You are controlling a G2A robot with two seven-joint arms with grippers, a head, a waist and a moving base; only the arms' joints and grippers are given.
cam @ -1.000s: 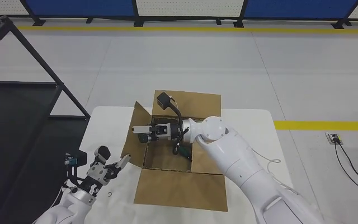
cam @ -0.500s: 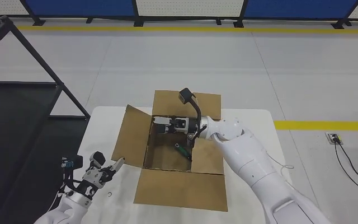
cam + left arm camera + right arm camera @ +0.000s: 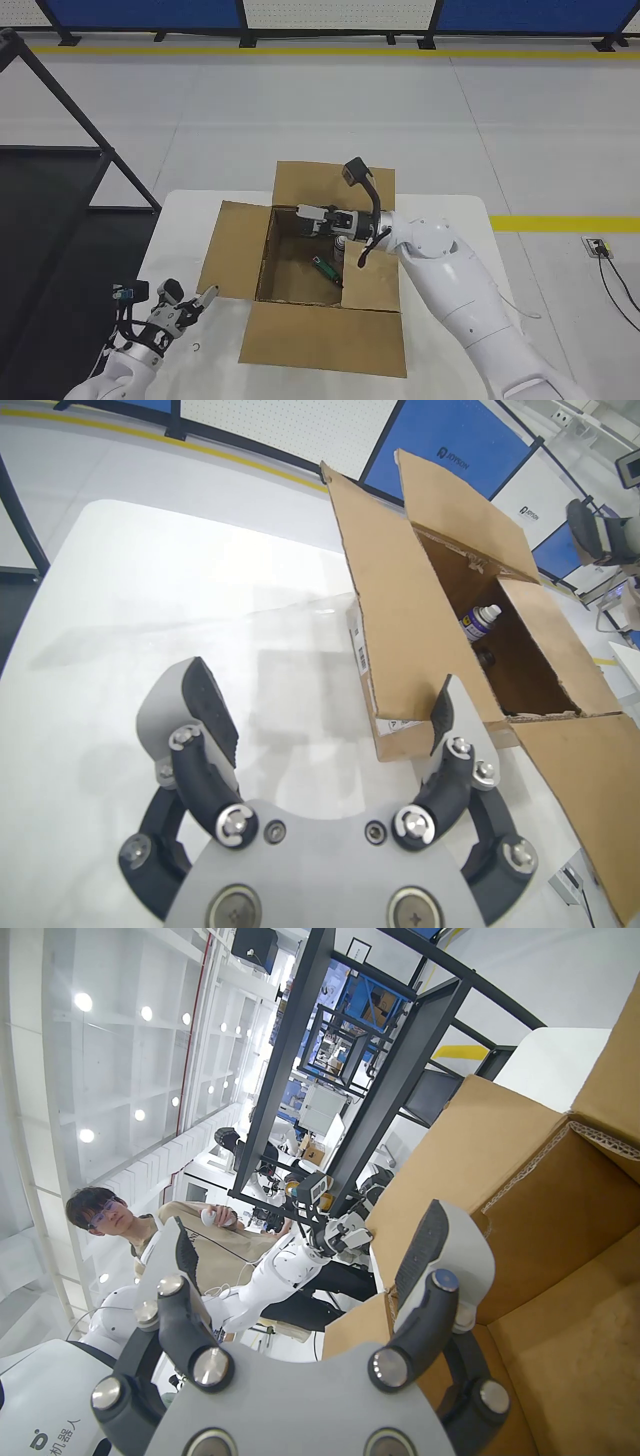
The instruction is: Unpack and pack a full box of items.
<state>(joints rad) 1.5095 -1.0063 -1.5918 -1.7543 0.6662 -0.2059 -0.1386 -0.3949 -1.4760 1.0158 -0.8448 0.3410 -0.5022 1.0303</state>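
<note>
Both sets of fingers stand wide apart with nothing between them. Nearest, the left gripper [image 3: 190, 293] hangs over the table [image 3: 185, 225] at its near left corner, just beside the left flap of the cardboard box [image 3: 320, 340]. In its wrist view one fingertip [image 3: 442, 705] lines up with that flap's near corner, but it is not clear whether they touch. The box sits in the middle of the table with three flaps folded outward and the right flap lying inward over part of the opening. A small green item [image 3: 325, 268] lies on its floor toward the right wall. A spray can [image 3: 479, 620] with a white cap is deeper in, by the far right inner corner; upright or leaning, I cannot tell. Farthest, the right gripper [image 3: 303, 214] sits over the far side of the box opening, pointing toward the table's left edge.
</note>
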